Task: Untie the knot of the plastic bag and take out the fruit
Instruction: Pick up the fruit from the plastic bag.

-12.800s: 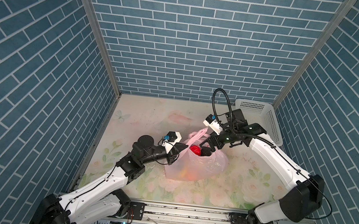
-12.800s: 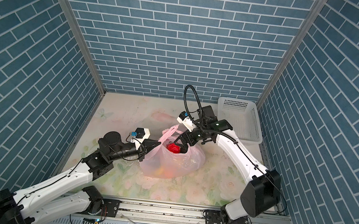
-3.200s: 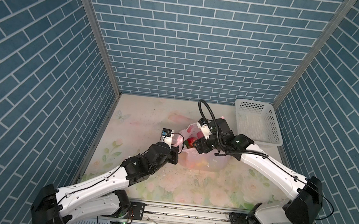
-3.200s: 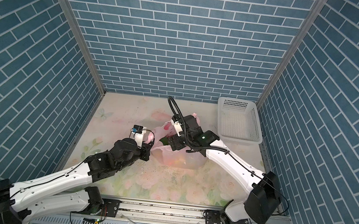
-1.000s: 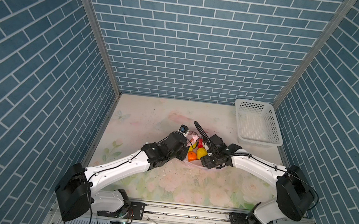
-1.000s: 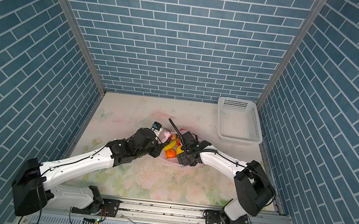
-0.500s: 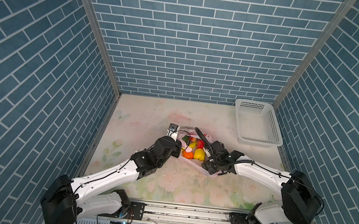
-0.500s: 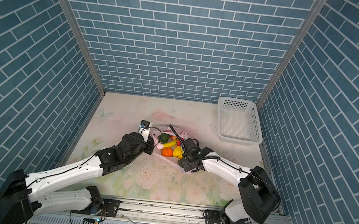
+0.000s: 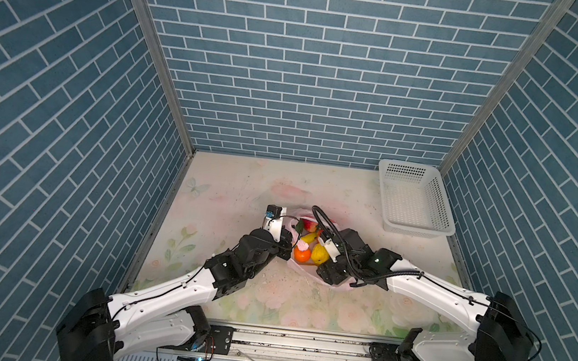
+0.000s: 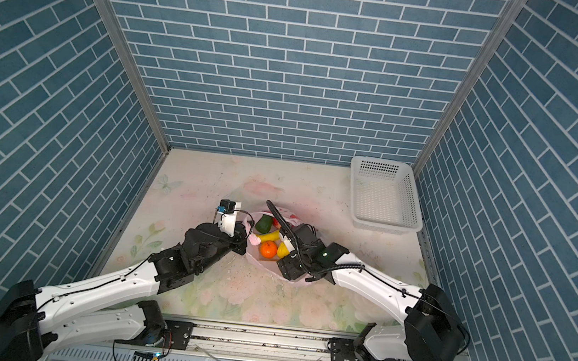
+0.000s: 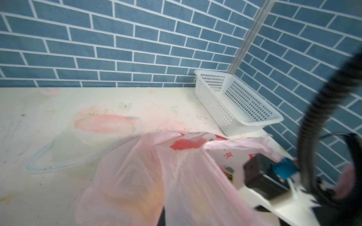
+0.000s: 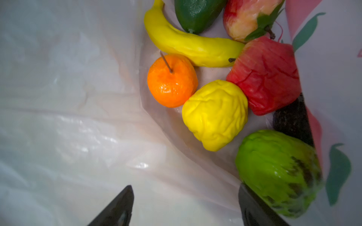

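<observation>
Open plastic bag (image 11: 137,176) sits well apart from basket (image 9: 419,230), fruit (image 12: 215,115) inside. Left gripper (image 9: 286,245) clamped on bag rim, fingers hidden under film. Right gripper (image 12: 186,207) spread wide inside bag, tips in view.

The mouth of the plastic bag (image 11: 137,176) is spread wide and the fruit (image 12: 215,115) is left uncovered from above. It is hemmed on two sides by the left arm (image 10: 206,242) and right arm (image 10: 323,255). Bare table (image 10: 206,179) is left toward the basket (image 10: 386,226).
</observation>
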`<state>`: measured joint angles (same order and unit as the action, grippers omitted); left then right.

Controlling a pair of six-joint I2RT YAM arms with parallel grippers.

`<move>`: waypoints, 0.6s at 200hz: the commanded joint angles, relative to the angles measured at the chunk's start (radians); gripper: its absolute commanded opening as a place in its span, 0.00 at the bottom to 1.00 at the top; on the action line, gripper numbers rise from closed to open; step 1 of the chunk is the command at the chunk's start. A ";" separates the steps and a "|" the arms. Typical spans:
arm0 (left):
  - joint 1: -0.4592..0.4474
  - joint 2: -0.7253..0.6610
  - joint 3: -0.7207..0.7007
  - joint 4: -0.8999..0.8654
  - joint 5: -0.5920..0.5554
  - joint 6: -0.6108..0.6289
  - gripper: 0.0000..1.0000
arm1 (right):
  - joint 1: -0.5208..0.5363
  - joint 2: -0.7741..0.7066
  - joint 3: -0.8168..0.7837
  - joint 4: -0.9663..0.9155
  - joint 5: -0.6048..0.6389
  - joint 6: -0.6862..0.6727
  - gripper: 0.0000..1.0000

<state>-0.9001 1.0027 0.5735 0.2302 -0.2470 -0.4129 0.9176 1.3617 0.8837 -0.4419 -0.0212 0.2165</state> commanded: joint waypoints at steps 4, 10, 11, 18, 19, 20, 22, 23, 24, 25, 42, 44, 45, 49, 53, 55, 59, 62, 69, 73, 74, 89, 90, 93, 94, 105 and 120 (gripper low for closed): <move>-0.058 -0.043 -0.040 -0.034 -0.015 -0.057 0.09 | 0.004 0.060 0.095 0.007 -0.047 0.114 0.81; -0.073 -0.055 -0.051 -0.049 -0.031 -0.069 0.09 | 0.008 0.070 0.096 0.017 -0.055 0.138 0.81; -0.075 -0.058 -0.051 -0.051 -0.034 -0.070 0.09 | 0.008 0.071 0.096 0.020 -0.058 0.142 0.81; -0.084 -0.072 -0.065 -0.067 -0.048 -0.086 0.09 | 0.015 0.077 0.087 0.046 -0.085 0.154 0.81; -0.084 -0.075 -0.067 -0.069 -0.050 -0.087 0.08 | 0.017 0.077 0.086 0.051 -0.091 0.154 0.81; -0.085 -0.077 -0.070 -0.072 -0.052 -0.090 0.09 | 0.019 0.077 0.084 0.055 -0.095 0.155 0.81; -0.087 -0.082 -0.074 -0.076 -0.057 -0.094 0.09 | 0.023 0.077 0.079 0.064 -0.102 0.156 0.81; -0.089 -0.084 -0.075 -0.079 -0.058 -0.096 0.09 | 0.024 0.077 0.076 0.069 -0.105 0.156 0.81; -0.089 -0.085 -0.078 -0.082 -0.060 -0.099 0.08 | 0.026 0.076 0.074 0.072 -0.107 0.156 0.81; -0.090 -0.087 -0.080 -0.085 -0.061 -0.102 0.08 | 0.029 0.076 0.072 0.076 -0.110 0.156 0.81; -0.097 -0.121 -0.112 -0.114 -0.083 -0.138 0.08 | 0.065 0.068 0.021 0.123 -0.135 0.152 0.81; -0.098 -0.124 -0.115 -0.116 -0.086 -0.142 0.08 | 0.069 0.068 0.017 0.123 -0.135 0.151 0.82; -0.098 -0.125 -0.117 -0.118 -0.087 -0.144 0.08 | 0.073 0.068 0.015 0.122 -0.134 0.150 0.82; -0.099 -0.133 -0.122 -0.124 -0.090 -0.151 0.08 | 0.082 0.070 0.008 0.118 -0.132 0.144 0.82; -0.100 -0.139 -0.127 -0.130 -0.093 -0.156 0.08 | 0.092 0.070 0.001 0.111 -0.126 0.138 0.82; -0.102 -0.143 -0.129 -0.134 -0.093 -0.159 0.08 | 0.097 0.071 -0.002 0.106 -0.122 0.135 0.82; -0.103 -0.149 -0.131 -0.139 -0.096 -0.164 0.08 | 0.107 0.073 -0.006 0.095 -0.112 0.131 0.82; -0.104 -0.154 -0.135 -0.142 -0.096 -0.166 0.08 | 0.115 0.076 -0.010 0.085 -0.105 0.126 0.82; -0.103 -0.162 -0.139 -0.146 -0.096 -0.170 0.08 | 0.132 0.084 -0.016 0.061 -0.087 0.115 0.82; -0.105 -0.166 -0.142 -0.151 -0.097 -0.172 0.08 | 0.141 0.089 -0.022 0.048 -0.076 0.108 0.82; -0.105 -0.167 -0.141 -0.152 -0.097 -0.173 0.08 | 0.143 0.089 -0.023 0.043 -0.074 0.107 0.82; -0.105 -0.174 -0.138 -0.179 -0.093 -0.177 0.08 | 0.165 0.102 -0.046 0.002 -0.026 0.098 0.83; -0.105 -0.175 -0.138 -0.181 -0.092 -0.177 0.08 | 0.166 0.103 -0.048 -0.001 -0.023 0.098 0.83; -0.105 -0.174 -0.135 -0.188 -0.092 -0.179 0.08 | 0.168 0.106 -0.054 -0.007 -0.016 0.098 0.83; -0.105 -0.174 -0.134 -0.191 -0.091 -0.180 0.08 | 0.168 0.107 -0.056 -0.009 -0.014 0.098 0.83; -0.106 -0.168 -0.123 -0.217 -0.085 -0.183 0.08 | 0.168 0.111 -0.075 -0.021 0.003 0.101 0.83; -0.105 -0.157 -0.100 -0.257 -0.073 -0.182 0.08 | 0.168 0.108 -0.085 -0.037 0.026 0.111 0.83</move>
<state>-1.0000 0.8398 0.4412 0.0620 -0.3202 -0.5800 1.0863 1.4597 0.8375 -0.3996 -0.0647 0.3168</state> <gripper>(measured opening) 0.080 0.825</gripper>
